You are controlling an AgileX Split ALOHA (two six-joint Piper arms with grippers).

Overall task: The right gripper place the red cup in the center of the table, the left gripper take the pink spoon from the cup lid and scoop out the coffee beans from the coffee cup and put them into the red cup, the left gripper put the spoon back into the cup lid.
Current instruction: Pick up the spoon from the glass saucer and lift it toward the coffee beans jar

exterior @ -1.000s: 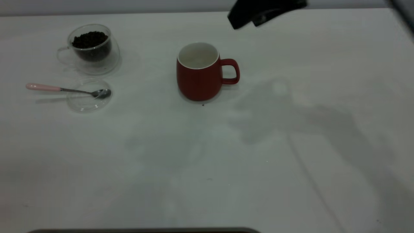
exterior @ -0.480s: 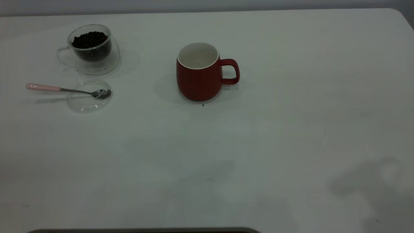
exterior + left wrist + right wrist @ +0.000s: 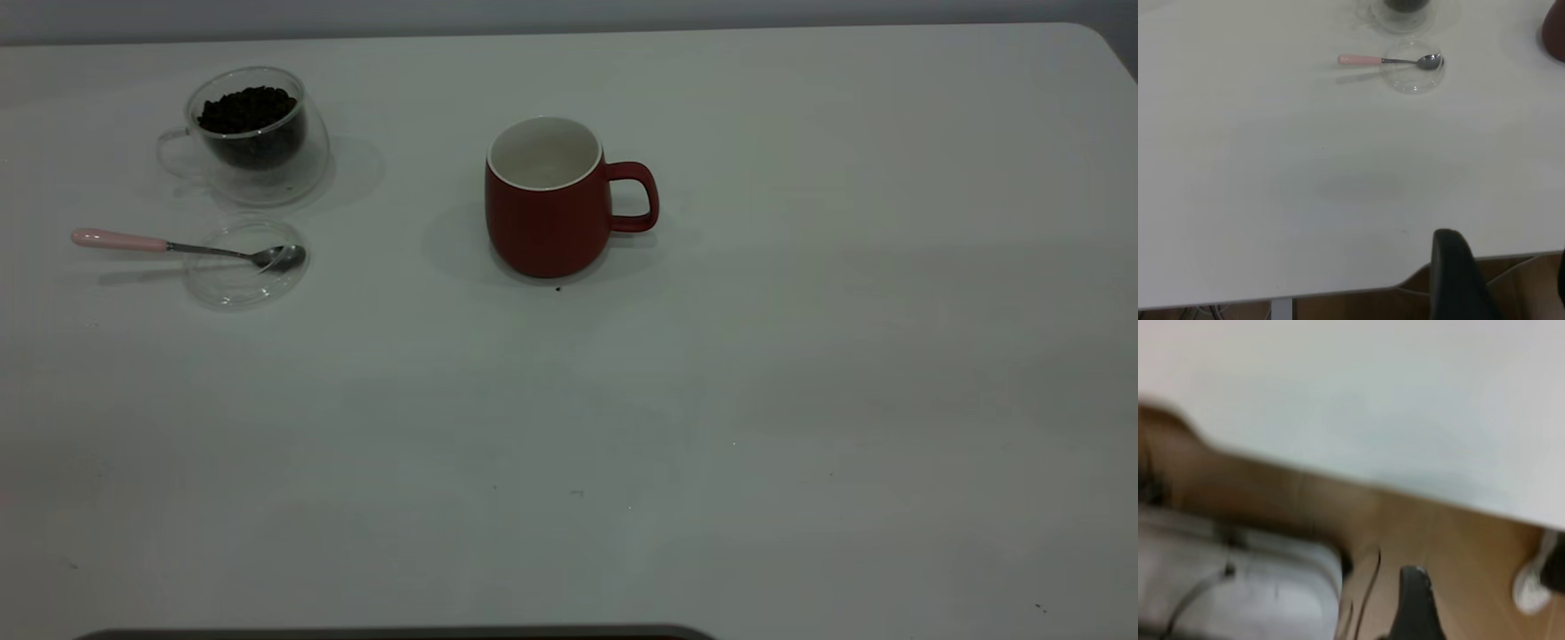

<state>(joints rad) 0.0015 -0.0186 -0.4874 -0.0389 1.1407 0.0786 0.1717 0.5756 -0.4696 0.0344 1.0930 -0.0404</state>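
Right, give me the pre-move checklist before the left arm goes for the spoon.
1. Red cup upright near the table centre: ok.
2. Pink spoon bowl resting in the cup lid, handle sticking out: ok.
3. Coffee cup upright, holding coffee beans: ok.
4. No arm over the table in the exterior view: ok.
5. Left pincer open: cannot tell.
6. Red cup empty: ok.

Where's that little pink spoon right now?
In the exterior view, the pink spoon lies at the table's left side, its bowl resting in the cup lid, just in front of the coffee cup.
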